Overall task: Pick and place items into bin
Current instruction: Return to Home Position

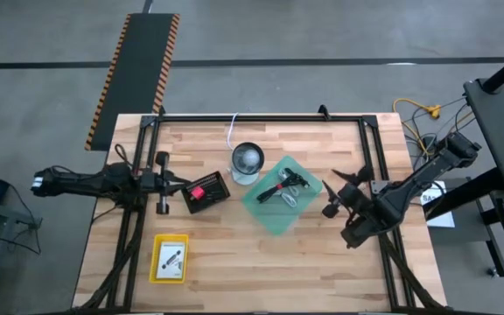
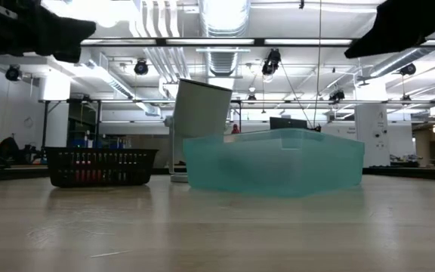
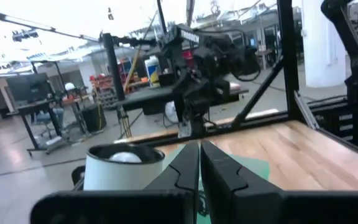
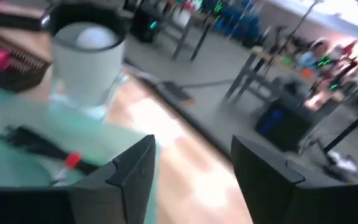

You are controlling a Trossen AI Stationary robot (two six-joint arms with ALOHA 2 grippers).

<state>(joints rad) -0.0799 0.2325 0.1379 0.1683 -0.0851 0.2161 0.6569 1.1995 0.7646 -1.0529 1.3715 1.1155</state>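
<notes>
A teal bin (image 1: 269, 214) stands mid-table. A black-handled tool (image 1: 280, 188) and a white cable (image 1: 292, 200) lie in it. My right gripper (image 1: 329, 199) hovers just right of the bin, open, with nothing between its fingers (image 4: 135, 171); its wrist view looks over the bin and the tool (image 4: 39, 148). My left gripper (image 1: 182, 185) is shut at the table's left, level, beside a black basket (image 1: 206, 194) that holds a pink-red object (image 1: 197, 191). A white packet with black marks (image 1: 171, 257) lies in a yellow tray (image 1: 157, 262).
A white lamp stands just behind the bin's left corner, close to the basket. A thin white cable (image 1: 232, 133) lies at the far edge. A black frame (image 1: 261, 117) borders the table. Bare wood stretches along the near side.
</notes>
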